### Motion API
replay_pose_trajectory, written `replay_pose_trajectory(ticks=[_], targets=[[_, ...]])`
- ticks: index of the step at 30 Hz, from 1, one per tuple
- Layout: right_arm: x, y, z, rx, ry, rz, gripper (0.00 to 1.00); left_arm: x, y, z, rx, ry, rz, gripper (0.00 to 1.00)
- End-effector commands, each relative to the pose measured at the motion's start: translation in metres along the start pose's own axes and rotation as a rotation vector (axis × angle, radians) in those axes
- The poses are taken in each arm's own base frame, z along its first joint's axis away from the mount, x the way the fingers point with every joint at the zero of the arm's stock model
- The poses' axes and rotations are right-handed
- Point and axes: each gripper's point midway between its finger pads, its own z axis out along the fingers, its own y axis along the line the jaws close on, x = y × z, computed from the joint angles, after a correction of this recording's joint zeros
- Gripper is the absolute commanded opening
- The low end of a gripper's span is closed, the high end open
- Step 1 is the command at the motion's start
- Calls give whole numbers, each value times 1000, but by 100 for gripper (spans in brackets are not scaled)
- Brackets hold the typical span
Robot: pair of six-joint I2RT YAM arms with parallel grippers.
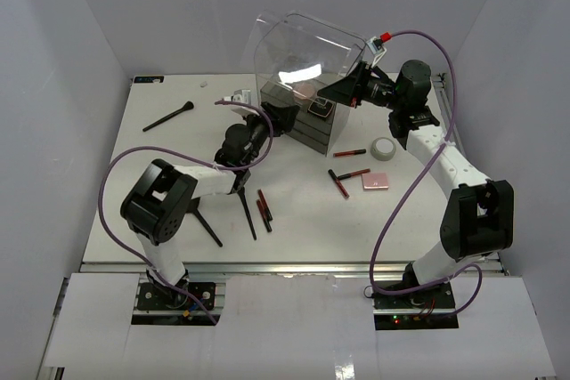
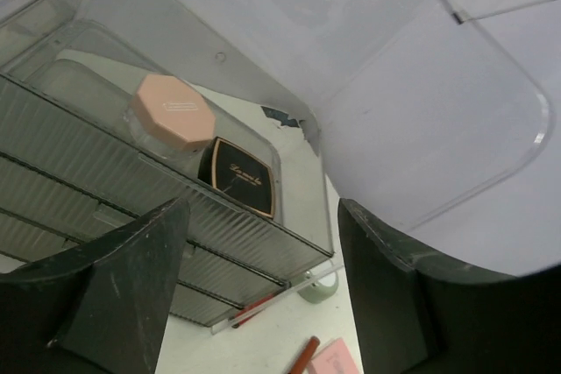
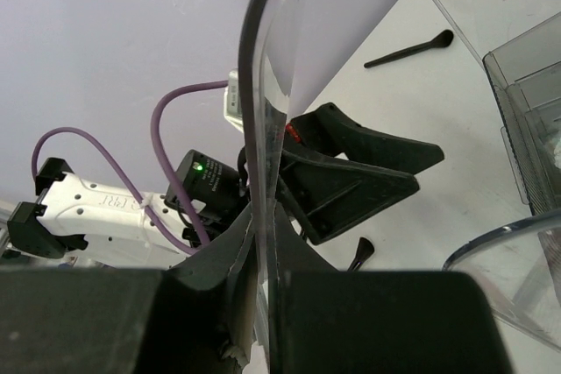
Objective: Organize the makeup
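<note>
Left end effector (image 2: 263, 216) hangs released, empty, over the top tray (image 2: 79, 85) of the box (image 1: 298, 135), where a pink compact (image 2: 171, 111) sits at ten o'clock of a black compact (image 2: 242, 177). Right end effector (image 3: 263, 256) pinches the lid (image 1: 303, 46) open; a slip could drop it on the left one. Script on both compacts is unreadable.

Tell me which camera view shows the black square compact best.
Left wrist view: the black square compact lies close up in the top tray of the clear box, beside the pink compact, its lettering visible. The top external view shows it only as a small dark square. The right wrist view does not show it.
</note>
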Motion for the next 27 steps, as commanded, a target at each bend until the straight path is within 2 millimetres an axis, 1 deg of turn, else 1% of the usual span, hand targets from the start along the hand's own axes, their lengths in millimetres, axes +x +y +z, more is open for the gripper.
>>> replay_pose_trajectory(ticks=[1, 5, 7, 11, 15, 18, 22, 23, 24, 25, 27], targets=[[-8, 39, -7, -81, -3, -124, 9, -45, -32, -12, 139, -62, -1, 71], [-7, 36, -8, -71, -2, -125, 9, -64, -35, -9, 176, -72, 5, 65], [-6, 37, -8, -70, -2, -130, 9, -72, -39, -5, 202, -72, 3, 64], [-6, 38, -9, -67, -2, -142, 10, -83, -42, 0, 233, -70, -14, 63], [-6, 38, -10, -63, -2, -147, 10, -93, -54, 4, 277, -65, -12, 64], [-5, 36, -10, -58, 0, -148, 10, -97, -60, 4, 295, -66, -4, 64], [-2, 33, -10, -48, 8, -151, 12, -108, -69, 4, 302, -80, 13, 66], [0, 31, -10, -45, 12, -151, 14, -109, -69, 5, 299, -81, 20, 66], [1, 30, -11, -44, 17, -160, 19, -111, -70, 5, 299, -80, 26, 66], [2, 30, -12, -44, 22, -174, 24, -113, -71, 4, 300, -80, 31, 66], [7, 26, -14, -33, 34, -187, 39, -117, -72, 4, 301, -85, 35, 66]])
